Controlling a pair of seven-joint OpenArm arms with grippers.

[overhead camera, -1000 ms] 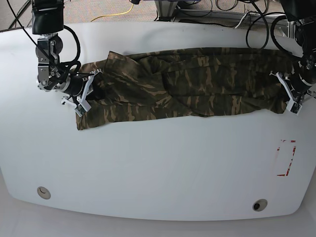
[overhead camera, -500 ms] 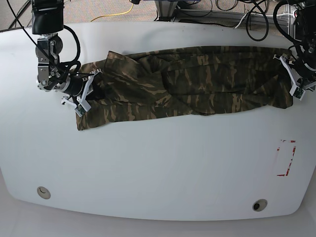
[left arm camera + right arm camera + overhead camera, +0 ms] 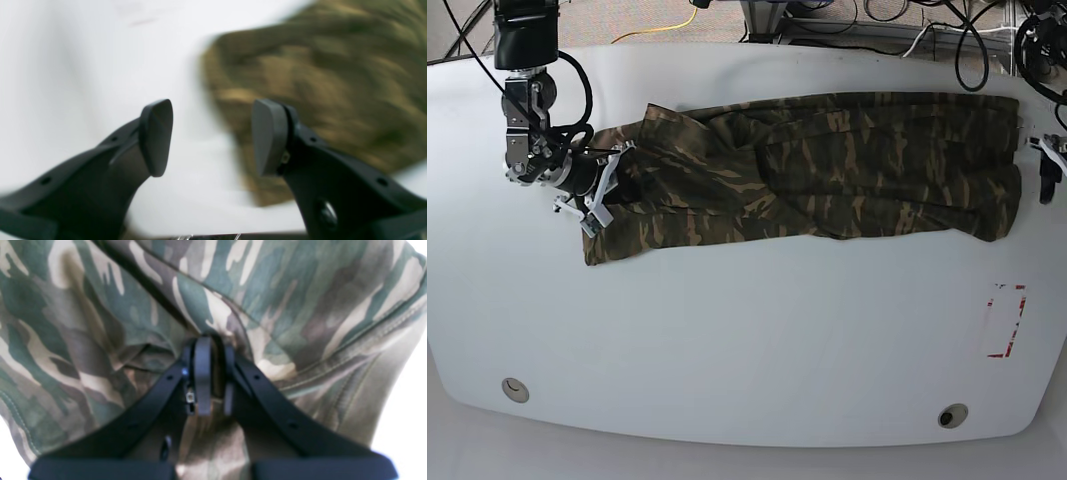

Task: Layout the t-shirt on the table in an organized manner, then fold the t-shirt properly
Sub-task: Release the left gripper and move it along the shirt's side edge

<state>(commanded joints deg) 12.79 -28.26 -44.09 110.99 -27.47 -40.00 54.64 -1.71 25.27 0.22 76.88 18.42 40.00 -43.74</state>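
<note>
Since a moment ago the left gripper (image 3: 1049, 168) has let go of the t-shirt (image 3: 827, 165) and drawn off past the table's (image 3: 747, 330) edge; the camouflage shirt lies stretched in a long band across the table's far half; in the left wrist view its blurred hem sits just beyond the spread, empty fingers (image 3: 156, 136); the right gripper (image 3: 209, 373) is pinched tight on a fold of cloth at the shirt's other end, its arm reaching down low from the table's far corner.

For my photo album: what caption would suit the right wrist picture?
Black right claw shut on a fold of the soft camouflage-print cloth t-shirt.
</note>
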